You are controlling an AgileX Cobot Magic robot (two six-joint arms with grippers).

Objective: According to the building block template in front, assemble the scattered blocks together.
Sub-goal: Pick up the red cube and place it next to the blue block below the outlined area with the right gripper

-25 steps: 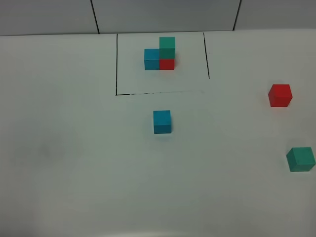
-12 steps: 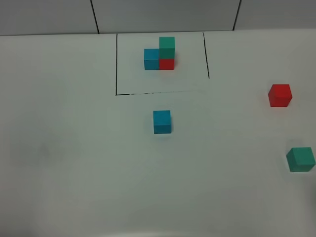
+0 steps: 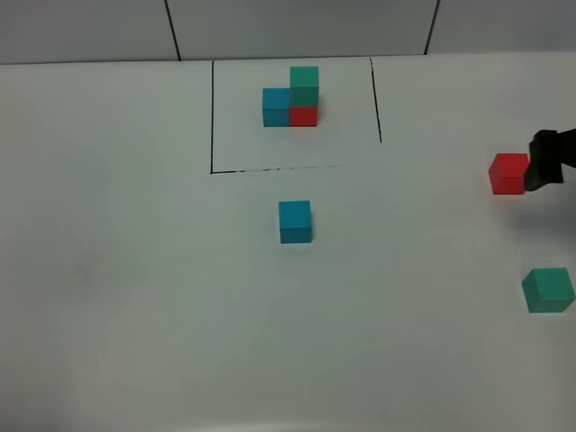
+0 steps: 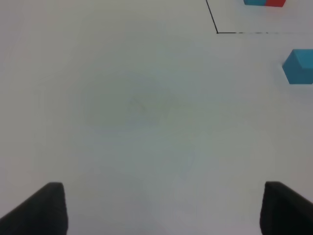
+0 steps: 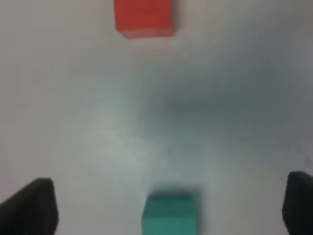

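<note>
Right gripper (image 5: 166, 192): jaws wide apart, empty, above the right side of the white table (image 3: 135, 297). In its wrist view the matte teal-green cube (image 5: 169, 214) shows between the fingertips, with the matte red cube (image 5: 143, 17) farther ahead. Left gripper (image 4: 156, 210): spread, empty. The matte cyan-blue cube (image 3: 295, 221) sits mid-table, near the black-framed three-cube template (image 3: 292, 99).

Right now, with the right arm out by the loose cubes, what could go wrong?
1. The open right gripper lines up with the green cube, the red cube ahead; taking green first could break the template order, red beneath green.
2. In the high view it sits tight beside the red cube; a finger could knock it away.
</note>
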